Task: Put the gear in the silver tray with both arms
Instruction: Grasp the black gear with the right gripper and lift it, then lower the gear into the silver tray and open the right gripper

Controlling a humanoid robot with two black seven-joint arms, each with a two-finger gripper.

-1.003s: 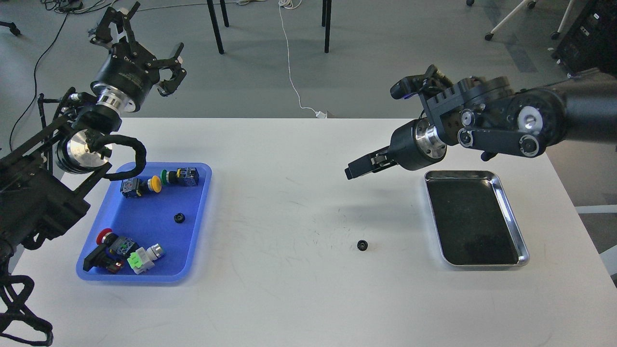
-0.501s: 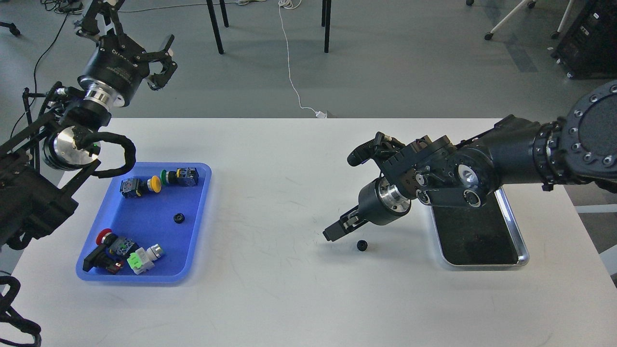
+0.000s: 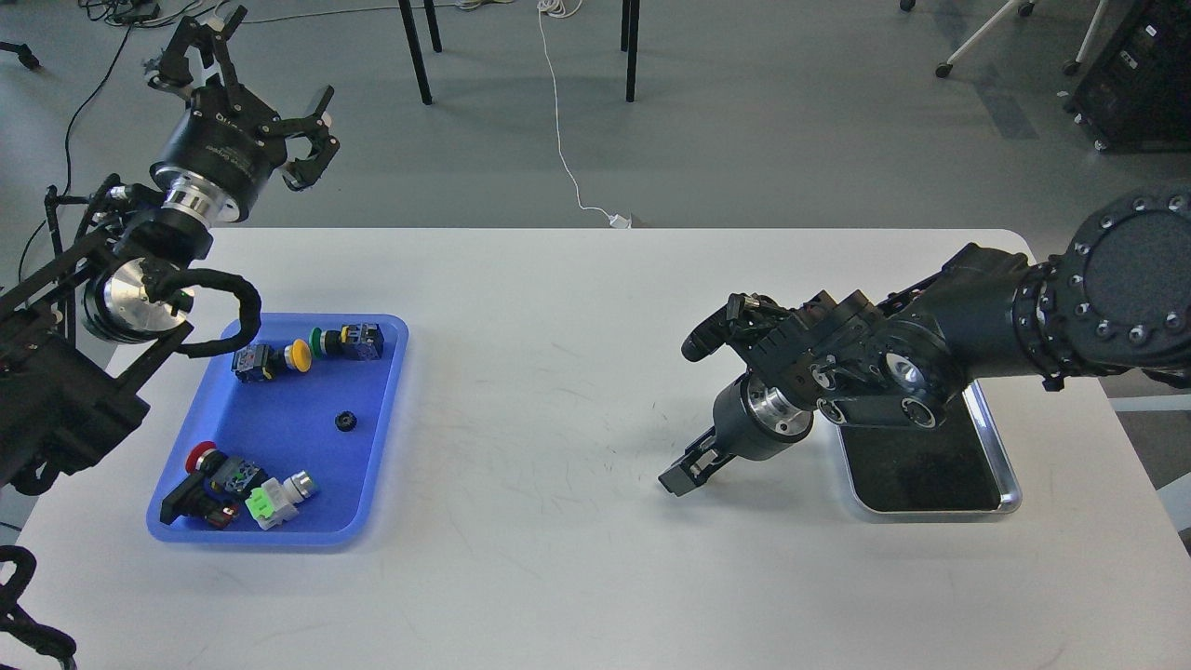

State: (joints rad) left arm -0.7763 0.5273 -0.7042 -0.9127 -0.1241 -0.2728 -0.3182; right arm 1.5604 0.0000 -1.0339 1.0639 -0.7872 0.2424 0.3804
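My right gripper (image 3: 677, 480) is low over the white table, left of the silver tray (image 3: 1003, 462), with its tips at the tabletop. The small black gear that lay loose on the table is hidden behind it, and its dark fingers cannot be told apart. My right arm crosses the tray's far left part; the shiny rim and dark bottom show to the right. A second small black gear (image 3: 346, 421) lies in the blue tray (image 3: 279, 400). My left gripper (image 3: 244, 74) is open and empty, raised beyond the table's far left corner.
The blue tray at the left also holds several push-button switches: a yellow one (image 3: 297, 354), a green one (image 3: 319, 341), a red one (image 3: 201, 458). Chair legs and a white cable are on the floor behind the table.
My right gripper has come down and forward from above the table to the spot where the loose gear lay, covering it. My left gripper has stayed about where it was.
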